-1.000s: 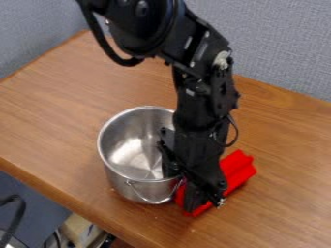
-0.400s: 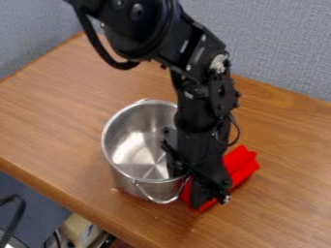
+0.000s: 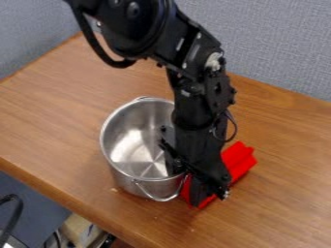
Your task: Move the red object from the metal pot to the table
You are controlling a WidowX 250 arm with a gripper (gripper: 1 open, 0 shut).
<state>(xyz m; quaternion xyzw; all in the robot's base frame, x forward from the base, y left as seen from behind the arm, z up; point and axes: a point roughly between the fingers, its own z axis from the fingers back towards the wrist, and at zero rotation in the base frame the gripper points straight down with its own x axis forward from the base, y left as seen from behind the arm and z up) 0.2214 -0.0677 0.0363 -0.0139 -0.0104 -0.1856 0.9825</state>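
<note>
The red object, a bright red block, lies low on the wooden table just right of the metal pot, close to the table's front edge. My gripper points straight down astride the pot's right wall, one finger inside the pot and the other against the block. The black fingers are apart and hide part of the block. The shiny pot stands upright, and nothing but the finger shows inside it.
The black arm reaches in from the upper left over the pot. The table's front edge runs diagonally just below the pot and the block. A grey wall stands behind the table.
The wrist has rolled slightly, and the pot and red block sit a touch further right in view. The gripper stays open low over the pot's right wall.
</note>
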